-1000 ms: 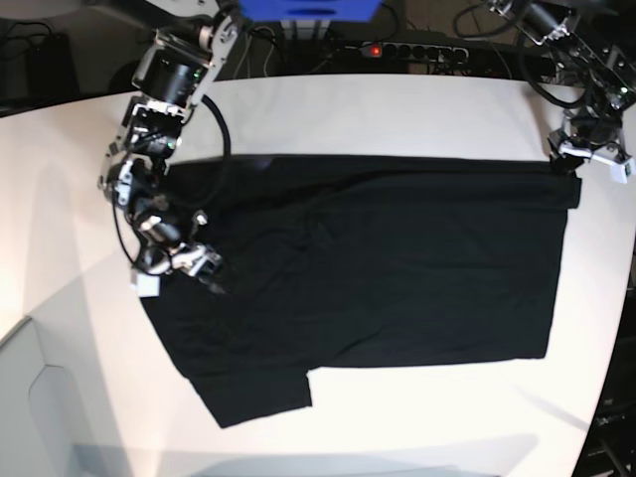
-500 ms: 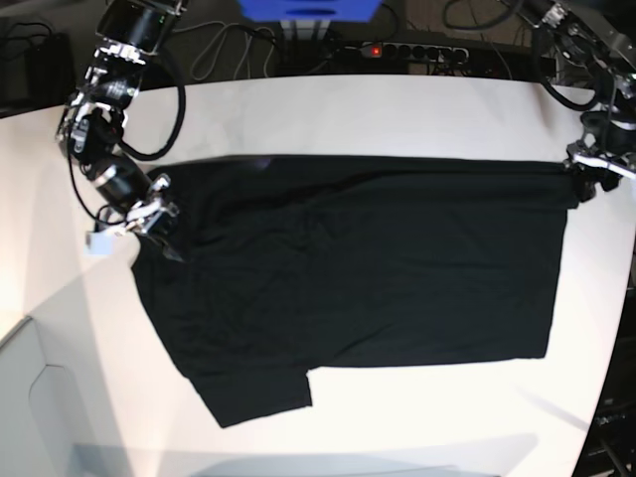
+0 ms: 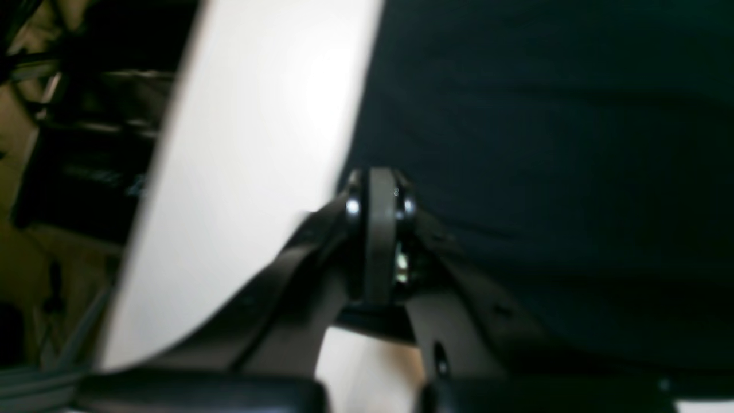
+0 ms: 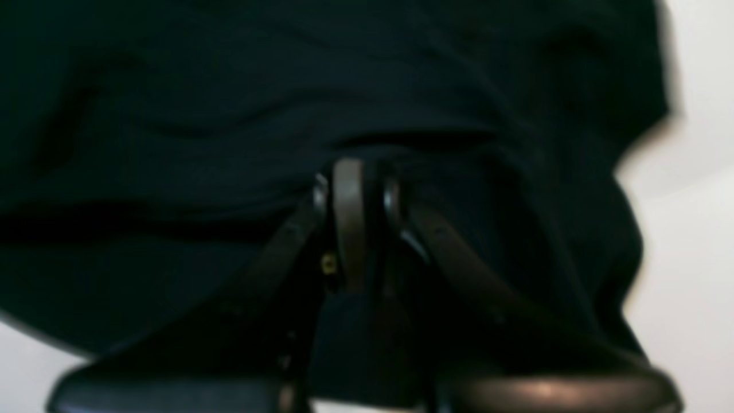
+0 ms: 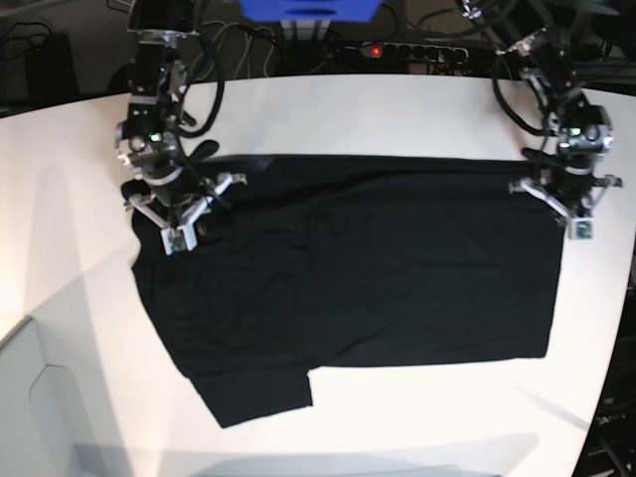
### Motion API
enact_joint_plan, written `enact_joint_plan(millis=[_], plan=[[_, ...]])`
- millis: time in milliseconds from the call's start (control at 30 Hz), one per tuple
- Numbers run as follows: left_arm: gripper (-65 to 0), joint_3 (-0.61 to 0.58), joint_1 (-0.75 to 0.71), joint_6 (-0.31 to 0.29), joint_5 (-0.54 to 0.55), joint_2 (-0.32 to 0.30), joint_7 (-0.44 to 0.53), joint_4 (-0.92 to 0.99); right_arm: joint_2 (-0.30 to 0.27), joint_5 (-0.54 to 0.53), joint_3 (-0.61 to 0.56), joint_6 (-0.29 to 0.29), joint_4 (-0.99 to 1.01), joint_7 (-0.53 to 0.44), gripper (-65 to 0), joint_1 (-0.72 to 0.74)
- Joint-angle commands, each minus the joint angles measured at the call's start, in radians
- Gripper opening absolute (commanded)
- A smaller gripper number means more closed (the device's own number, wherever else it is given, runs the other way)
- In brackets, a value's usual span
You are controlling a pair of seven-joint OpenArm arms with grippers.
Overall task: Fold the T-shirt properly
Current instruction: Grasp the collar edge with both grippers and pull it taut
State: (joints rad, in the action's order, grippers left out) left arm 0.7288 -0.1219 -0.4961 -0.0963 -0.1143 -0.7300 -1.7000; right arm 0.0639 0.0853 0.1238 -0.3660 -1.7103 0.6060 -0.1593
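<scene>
The T-shirt lies spread flat on the white table, its long top edge running straight across and a sleeve flap sticking out at the lower left. The left gripper sits at the shirt's upper corner on the right side of the base view; in its wrist view the left gripper has its jaws pressed together right at the shirt's edge, where black cloth meets bare table, but blur hides whether any cloth is pinched between them. The right gripper is over the upper corner on the base view's left. Its wrist view shows the right gripper with jaws drawn together, buried in rumpled black fabric that bunches around the tips, so it appears clamped on the shirt. Both arms reach in from the far side of the table, where a power strip and cables lie.
</scene>
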Motion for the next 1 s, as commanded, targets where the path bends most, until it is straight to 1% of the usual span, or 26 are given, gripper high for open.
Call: enact_joint_plan(millis=[0,67,100,200,267,333,367,433,567,700,767,833,900,967], plan=[[-63.8,-0.021,0.011,0.014,-0.018,-0.017,0.036,0.028,0.007,0.018,-0.011,0.023,0.008,-0.057,-62.2,0.005],[-63.8,-0.053,0.018,0.015,-0.030,-0.022,0.069,0.125,0.014,0.046,-0.014,0.028,0.068,-0.119,-62.2,0.004],[-63.8,-0.058,0.031,0.015,-0.030,-0.025,0.082,0.177,0.014,0.044,-0.013,0.031,0.103,-0.131,-62.2,0.007],[-63.8,-0.013,0.069,0.015,-0.029,-0.029,0.137,0.341,0.012,0.043,-0.009,0.031,0.212,-0.165,-62.2,0.017],[-63.8,0.021,0.075,0.015,-0.027,-0.046,0.177,0.406,0.011,0.043,-0.008,0.031,0.255,-0.196,-62.3,0.017],[-63.8,0.027,0.070,0.015,-0.027,-0.060,0.195,0.441,0.007,0.043,-0.008,0.031,0.284,-0.219,-63.8,0.011],[-63.8,0.030,0.061,0.015,-0.027,-0.063,0.198,0.444,0.006,0.043,-0.008,0.031,0.289,-0.226,-65.0,0.000],[-63.8,0.030,0.024,0.015,-0.024,-0.063,0.204,0.440,0.003,0.043,-0.008,0.032,0.289,-0.229,-65.0,-0.010],[-63.8,0.025,-0.066,0.014,-0.024,-0.048,0.204,0.351,-0.008,0.043,0.037,0.032,0.260,-0.229,-65.0,-0.044],[-63.8,0.025,-0.149,0.014,-0.024,-0.006,0.204,0.246,-0.011,0.043,0.083,0.028,0.221,-0.229,-65.0,-0.089],[-63.8,0.025,-0.192,0.014,-0.021,0.014,0.204,0.200,-0.028,0.043,0.098,0.028,0.206,-0.229,-65.0,-0.115],[-63.8,0.025,-0.220,0.012,0.002,0.024,0.201,0.171,-0.034,0.043,0.106,0.028,0.200,-0.229,-65.0,-0.138],[-63.8,0.025,-0.249,0.012,0.050,0.026,0.198,0.153,-0.046,0.043,0.138,0.028,0.200,-0.229,-65.0,-0.158],[-63.8,0.025,-0.264,0.012,0.082,0.024,0.197,0.153,-0.046,0.043,0.185,0.028,0.200,-0.229,-65.0,-0.171]])
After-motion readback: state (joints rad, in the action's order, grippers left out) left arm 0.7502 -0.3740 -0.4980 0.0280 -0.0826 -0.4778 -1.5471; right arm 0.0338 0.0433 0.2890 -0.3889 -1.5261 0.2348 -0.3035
